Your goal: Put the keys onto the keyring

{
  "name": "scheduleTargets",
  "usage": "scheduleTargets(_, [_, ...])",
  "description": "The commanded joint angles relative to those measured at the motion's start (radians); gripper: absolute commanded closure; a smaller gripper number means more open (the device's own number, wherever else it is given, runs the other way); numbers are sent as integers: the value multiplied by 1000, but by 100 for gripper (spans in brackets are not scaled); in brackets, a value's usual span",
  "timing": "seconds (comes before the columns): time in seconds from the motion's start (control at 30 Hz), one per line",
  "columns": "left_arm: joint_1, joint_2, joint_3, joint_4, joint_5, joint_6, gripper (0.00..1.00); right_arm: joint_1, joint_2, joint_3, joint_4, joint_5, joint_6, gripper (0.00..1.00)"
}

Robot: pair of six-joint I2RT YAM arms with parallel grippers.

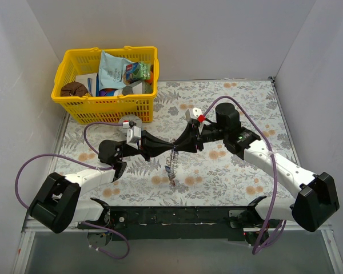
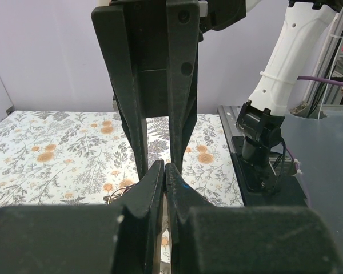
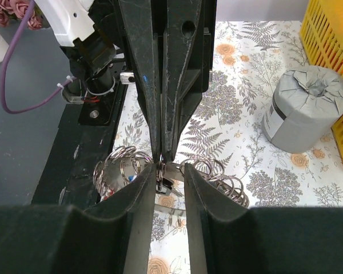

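Over the middle of the floral table the two grippers meet tip to tip. My left gripper (image 1: 168, 146) (image 2: 164, 166) is shut, pinching the silvery keyring (image 3: 119, 164), whose coils of small shiny rings fan out on both sides of its tips. The keyring (image 1: 172, 162) hangs below the two grippers. My right gripper (image 1: 184, 144) (image 3: 169, 174) faces it with jaws a narrow gap apart, and a small metal piece of the ring sits in that gap against one finger. Tiny blue (image 3: 131, 178) and red (image 3: 106, 195) key heads show among the rings.
A yellow basket (image 1: 80, 109) holding packets stands at the back left. A grey paper-wrapped roll (image 1: 131, 121) (image 3: 306, 114) sits in front of it. The black base rail (image 1: 177, 216) runs along the near edge, and purple cables loop beside both arms.
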Motion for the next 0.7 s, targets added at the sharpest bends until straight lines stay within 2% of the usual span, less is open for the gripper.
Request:
scheduleTargets(0.0, [1, -41, 11, 248, -18, 3, 100, 6, 1, -10, 63, -13, 10, 66])
scheduleTargets(0.07, [-1, -46, 11, 249, -18, 2, 100, 6, 6, -10, 65, -16, 10, 66])
scheduleTargets(0.17, [-1, -43, 13, 251, -15, 0, 100, 6, 11, -12, 80, -21, 21, 73])
scheduleTargets(0.2, [-1, -43, 11, 255, -14, -1, 100, 6, 11, -12, 86, -24, 30, 81])
scheduleTargets(0.3, [1, -43, 11, 267, -15, -6, 100, 6, 27, -4, 83, -34, 39, 99])
scheduleTargets(0.5, [-1, -53, 17, 232, 0, 6, 100, 6, 32, 16, 31, 7, 19, 99])
scheduleTargets(0.57, [1, -69, 36, 150, 41, 37, 98, 6, 29, 46, -29, 37, 1, 99])
scheduleTargets(0.67, [1, -115, 82, -79, 72, 155, 80, 6, 52, 96, -172, 79, -68, 99])
